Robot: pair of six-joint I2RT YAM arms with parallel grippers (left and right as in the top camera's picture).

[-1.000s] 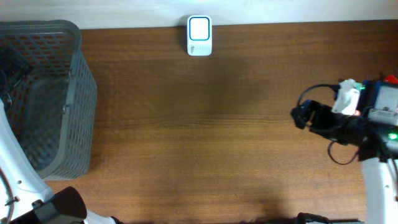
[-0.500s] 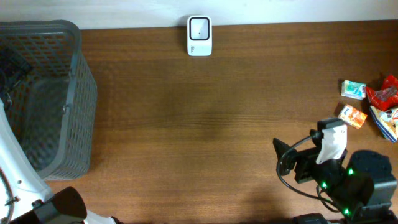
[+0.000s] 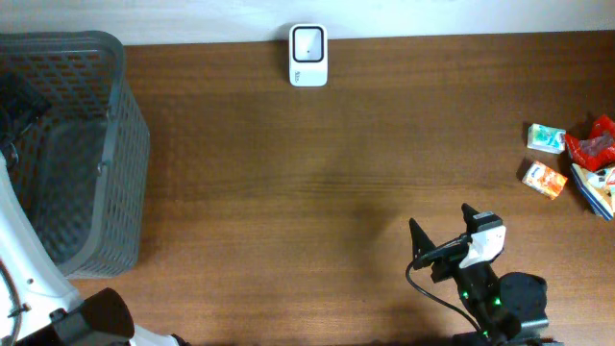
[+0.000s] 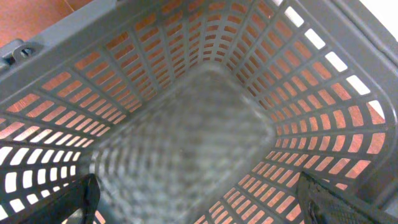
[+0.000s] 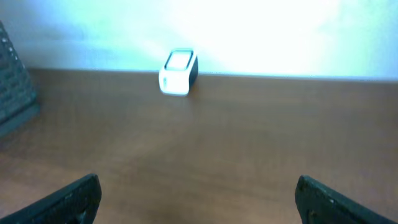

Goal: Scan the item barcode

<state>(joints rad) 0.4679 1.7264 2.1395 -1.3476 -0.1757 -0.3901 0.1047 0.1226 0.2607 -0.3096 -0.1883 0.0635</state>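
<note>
Wood table (image 3: 288, 192): white scanner (image 3: 308, 55), small packets (image 3: 545, 179) (print unreadable).

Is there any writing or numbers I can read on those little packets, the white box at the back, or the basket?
No text can be read in any view.
white device: screen shows only a blurred mark, not legible.
green-and-white box: print too small to read.
orange box: print too small to read.
red packet: print too small to read.
grey basket: no lettering visible.
</note>
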